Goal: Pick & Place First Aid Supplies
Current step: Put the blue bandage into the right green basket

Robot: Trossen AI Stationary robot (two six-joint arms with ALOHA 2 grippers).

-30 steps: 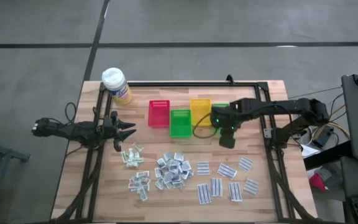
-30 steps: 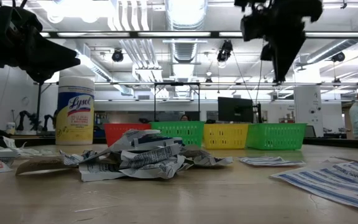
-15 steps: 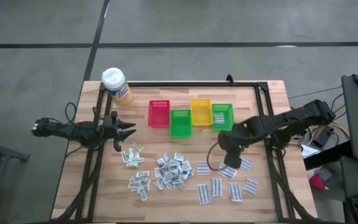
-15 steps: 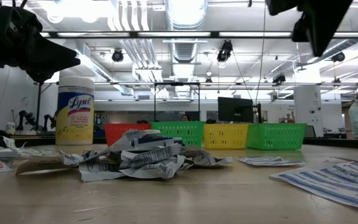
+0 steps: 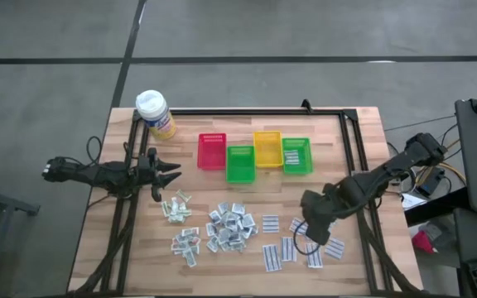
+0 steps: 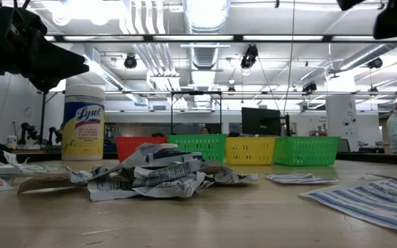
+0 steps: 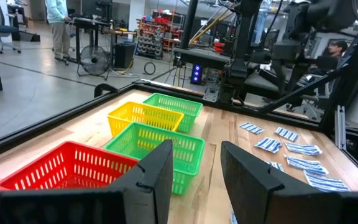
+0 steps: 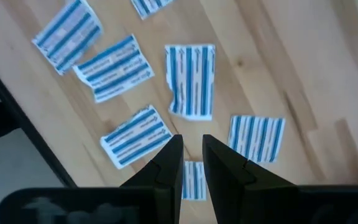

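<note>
The first aid supplies lie in loose groups on the near half of the wooden table: blue-striped white strips (image 5: 292, 240) at the near right, silvery wrappers (image 5: 230, 228) in the middle, and pale sachets (image 5: 175, 207) at the left. My right gripper (image 8: 192, 155) hangs well above the striped strips (image 8: 190, 79), pointing down. Its fingers stand a narrow gap apart with nothing between them. My left gripper (image 7: 197, 168) waits open at the table's left edge (image 5: 172, 172), level and pointing toward the bins.
Several small bins stand in a row at the far middle: red (image 5: 212, 151), green (image 5: 239, 163), yellow (image 5: 267, 147) and a second green one (image 5: 296, 155) with striped strips inside. A yellow bottle with a white cap (image 5: 155, 113) stands at the far left corner. A black frame runs along the table's edges.
My right gripper has swung from above the right-hand bins toward the table's near edge, staying high. It now hangs over the blue-striped strips, and its wrist has rolled on the way. The packets and bins have not moved.
</note>
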